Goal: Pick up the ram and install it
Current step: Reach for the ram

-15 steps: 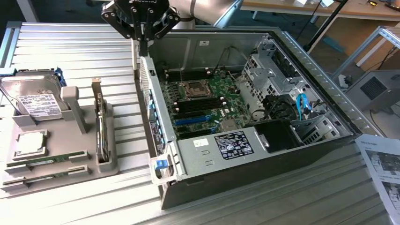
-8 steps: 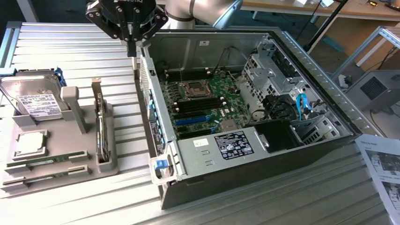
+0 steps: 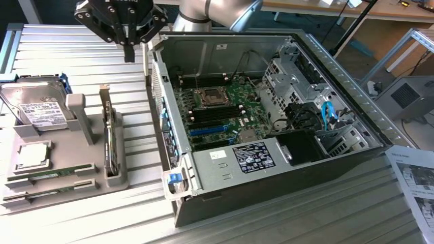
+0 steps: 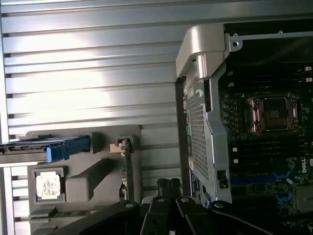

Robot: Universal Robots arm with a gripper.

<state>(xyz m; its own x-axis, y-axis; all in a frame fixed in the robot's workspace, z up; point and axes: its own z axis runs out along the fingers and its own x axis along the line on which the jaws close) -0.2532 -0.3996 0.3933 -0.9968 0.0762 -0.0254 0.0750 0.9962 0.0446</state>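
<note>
Two ram sticks, thin and green, lie in slots at the near end of the grey holder tray (image 3: pixel 91 185): one ram (image 3: pixel 53 175) and a second ram (image 3: pixel 42 193) just in front of it. In the wrist view the expansion card stands edge-on in the tray. My gripper (image 3: pixel 129 57) hangs above the ribbed table behind the tray, well away from the sticks, fingers together and holding nothing; its gripper tip (image 4: pixel 168 185) sits clear of the tray's edge. The motherboard (image 3: pixel 224 109) lies in the open case, with black memory slots (image 3: pixel 215 116) below the processor socket (image 3: pixel 211 93).
The tray also holds a hard drive (image 3: pixel 37 109), a square silver processor (image 3: pixel 32 154) and an upright expansion card (image 3: pixel 107 134). The case's raised rear wall (image 3: pixel 161 117) stands between tray and motherboard. Drive cages and cables (image 3: pixel 305 112) fill the case on the exterior view's right. Papers (image 3: pixel 415 178) lie there too.
</note>
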